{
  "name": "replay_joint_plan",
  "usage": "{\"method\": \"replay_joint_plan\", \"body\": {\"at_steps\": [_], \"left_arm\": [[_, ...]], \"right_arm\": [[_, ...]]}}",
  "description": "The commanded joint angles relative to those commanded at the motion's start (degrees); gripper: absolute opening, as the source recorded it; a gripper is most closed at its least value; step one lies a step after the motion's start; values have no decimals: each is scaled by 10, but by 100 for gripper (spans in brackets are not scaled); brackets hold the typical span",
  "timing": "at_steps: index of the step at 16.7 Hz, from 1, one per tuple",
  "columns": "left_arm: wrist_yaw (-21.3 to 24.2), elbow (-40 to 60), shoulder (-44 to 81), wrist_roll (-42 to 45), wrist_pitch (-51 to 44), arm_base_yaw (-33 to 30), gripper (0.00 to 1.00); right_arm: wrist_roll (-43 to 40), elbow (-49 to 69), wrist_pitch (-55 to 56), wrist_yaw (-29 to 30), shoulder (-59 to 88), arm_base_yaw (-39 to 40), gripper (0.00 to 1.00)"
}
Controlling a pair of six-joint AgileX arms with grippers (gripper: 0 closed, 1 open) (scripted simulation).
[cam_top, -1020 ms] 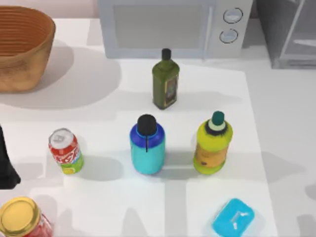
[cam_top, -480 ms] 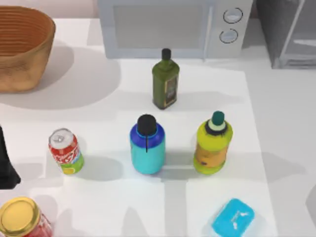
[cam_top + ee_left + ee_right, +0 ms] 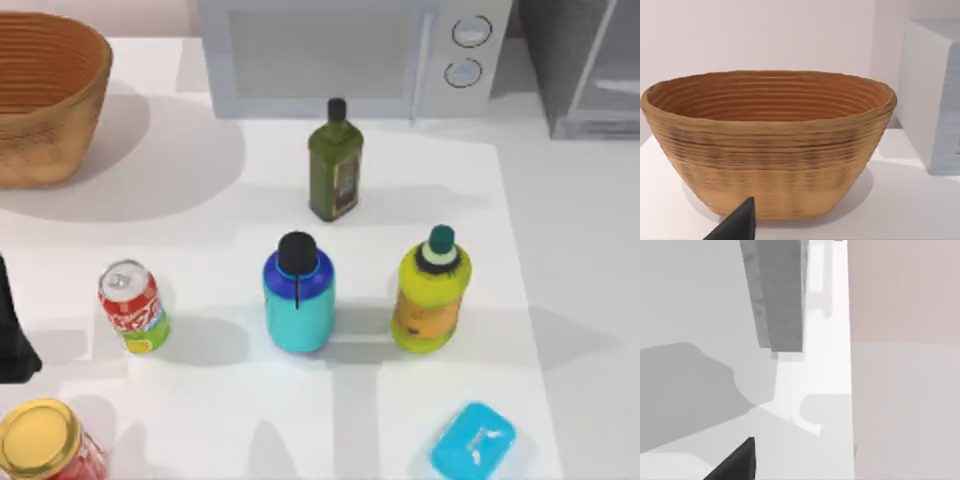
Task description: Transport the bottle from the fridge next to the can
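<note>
White table (image 3: 560, 260) holds bottle (image 3: 298, 296), well right of left hand (image 3: 14, 335).

A rendered kitchen counter, seen from my overhead camera.

I see a white microwave (image 3: 355, 55) and grey fridge (image 3: 585, 65) at the far edge, a woven basket (image 3: 45, 95) far left, and an oil bottle (image 3: 335, 165) mid-table.

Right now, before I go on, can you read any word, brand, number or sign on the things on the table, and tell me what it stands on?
No text can be read.
can: white marks on its red band, too blurred to read.
dark green oil bottle: label, too small to read.
yellow bottle: orange label, too blurred to read.
microwave: two round knobs, no legible marks.
bottle: no label seen.
</note>
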Motion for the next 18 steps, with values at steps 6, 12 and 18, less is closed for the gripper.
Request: {"method": "replay_joint_plan", "body": {"at_steps": [6,12,18], "left_arm": [[0,0,0,0,0,0,100],[0,0,0,0,0,0,100],[0,0,0,0,0,0,100]], "right_arm": [[-7,0,2,-3,7,-6,100],[83,-2,81,5,12,53,100],[358,-8,300,40,18,215,100]]}}
